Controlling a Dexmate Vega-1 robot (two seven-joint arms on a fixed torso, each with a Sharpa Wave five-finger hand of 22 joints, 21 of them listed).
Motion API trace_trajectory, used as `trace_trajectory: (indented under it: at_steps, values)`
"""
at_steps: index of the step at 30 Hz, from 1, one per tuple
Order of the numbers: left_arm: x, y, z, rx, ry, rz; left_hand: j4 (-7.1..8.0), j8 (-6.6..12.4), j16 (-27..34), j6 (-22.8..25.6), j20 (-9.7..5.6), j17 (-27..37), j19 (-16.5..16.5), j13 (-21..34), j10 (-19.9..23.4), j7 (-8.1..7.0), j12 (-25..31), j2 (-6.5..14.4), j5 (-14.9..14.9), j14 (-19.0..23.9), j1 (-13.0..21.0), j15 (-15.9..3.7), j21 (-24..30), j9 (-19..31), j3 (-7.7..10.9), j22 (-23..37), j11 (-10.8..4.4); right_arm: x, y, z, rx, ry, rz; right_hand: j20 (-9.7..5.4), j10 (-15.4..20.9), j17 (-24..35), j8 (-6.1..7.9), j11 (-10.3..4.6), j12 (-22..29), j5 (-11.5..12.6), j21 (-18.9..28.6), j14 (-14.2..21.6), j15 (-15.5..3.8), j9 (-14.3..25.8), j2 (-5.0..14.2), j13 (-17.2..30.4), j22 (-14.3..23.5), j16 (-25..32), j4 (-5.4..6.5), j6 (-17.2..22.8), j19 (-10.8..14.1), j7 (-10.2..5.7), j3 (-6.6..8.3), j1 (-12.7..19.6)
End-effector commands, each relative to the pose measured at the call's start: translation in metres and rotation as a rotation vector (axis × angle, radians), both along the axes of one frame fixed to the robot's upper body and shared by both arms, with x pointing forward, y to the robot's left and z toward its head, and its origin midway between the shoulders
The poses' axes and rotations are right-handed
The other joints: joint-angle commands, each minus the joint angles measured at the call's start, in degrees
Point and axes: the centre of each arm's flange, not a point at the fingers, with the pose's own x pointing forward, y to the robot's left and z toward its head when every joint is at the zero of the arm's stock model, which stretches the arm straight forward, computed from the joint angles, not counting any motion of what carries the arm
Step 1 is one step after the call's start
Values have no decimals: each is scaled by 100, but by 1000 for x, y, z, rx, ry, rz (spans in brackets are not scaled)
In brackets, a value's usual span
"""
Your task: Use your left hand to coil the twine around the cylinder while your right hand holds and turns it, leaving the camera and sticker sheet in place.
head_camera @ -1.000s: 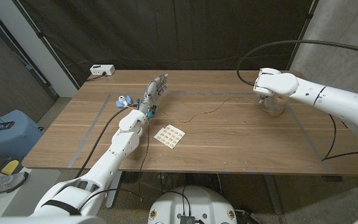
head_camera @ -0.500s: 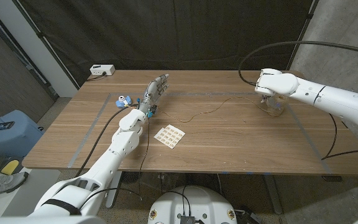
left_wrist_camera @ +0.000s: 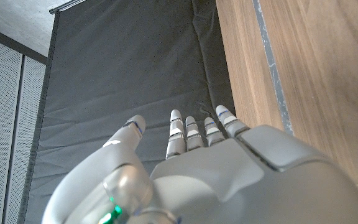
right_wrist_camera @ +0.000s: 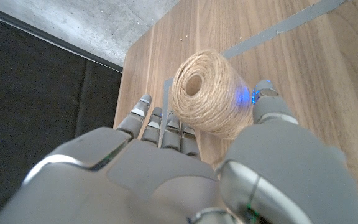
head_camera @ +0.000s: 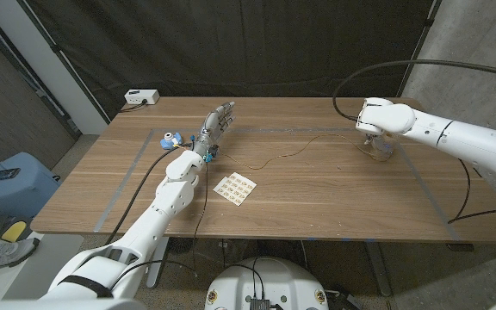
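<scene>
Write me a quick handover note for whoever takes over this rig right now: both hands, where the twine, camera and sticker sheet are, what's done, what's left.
Right hand: open beside the cylinder, a spool already thick with twine, at the table's right far side.
Left hand: open, fingers straight, at the table's left far side, holding nothing.
Twine: a loose strand runs slack across the table from near the left hand toward the cylinder.
Camera: small blue one, left of the left hand. Sticker sheet: nearer the front edge, apart from both hands.
Done: cylinder reached.
Left: the left hand must take the strand, then coil it while the right hand grips and turns the cylinder.
</scene>
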Motion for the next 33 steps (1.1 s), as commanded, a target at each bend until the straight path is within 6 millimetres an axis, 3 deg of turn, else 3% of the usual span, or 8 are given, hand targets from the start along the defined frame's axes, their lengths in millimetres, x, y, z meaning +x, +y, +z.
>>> trace_trajectory:
  at_steps: [1, 5, 12, 33]
  values:
    - [-2, -1, -2, -4, 1, 3, -11, -2, 11, 86, 15, 18, 55, 35, 44, 3, 21, 9, 30, 39, 61, -3, 0, 13, 4, 19, 15, 8, -2, -12, -13, 15, 1, 11, 133, 32, 41, 4, 63, 42, 37, 89, -18, 11, -12, 30, 14, 50, 0, 73, 78, -28, 39, 71]
    - [-2, 0, -3, -6, 2, 3, -10, -7, 11, 87, 20, 18, 55, 35, 52, 5, 23, 13, 30, 40, 61, -3, -1, 14, 4, 19, 25, 11, -2, -13, -19, 18, 4, -8, 197, 33, 48, -6, 101, 44, 43, 121, -46, 17, -1, 44, 15, 55, 0, 100, 104, -34, 54, 83]
    - [-2, -1, -3, -5, 4, 4, -11, -12, 10, 94, 22, 19, 57, 36, 49, 8, 19, 14, 30, 41, 62, -3, -2, 15, 4, 19, 27, 15, -4, -15, -31, 18, 18, -76, 442, 36, 122, -158, 266, 54, 63, 353, -212, 43, 30, 109, 18, 101, -15, 341, 220, -112, 120, 156]
    - [0, -7, -1, 7, 0, -19, -13, -16, 8, 147, 20, 18, 67, 37, 65, 10, 19, 12, 31, 51, 63, 5, -3, 19, 3, 20, 14, 10, -11, -10, -47, 0, 38, -343, 1172, 75, 342, -534, 770, 102, 108, 1137, -722, 125, -8, 292, 26, 230, -42, 1092, 606, -474, 296, 365]
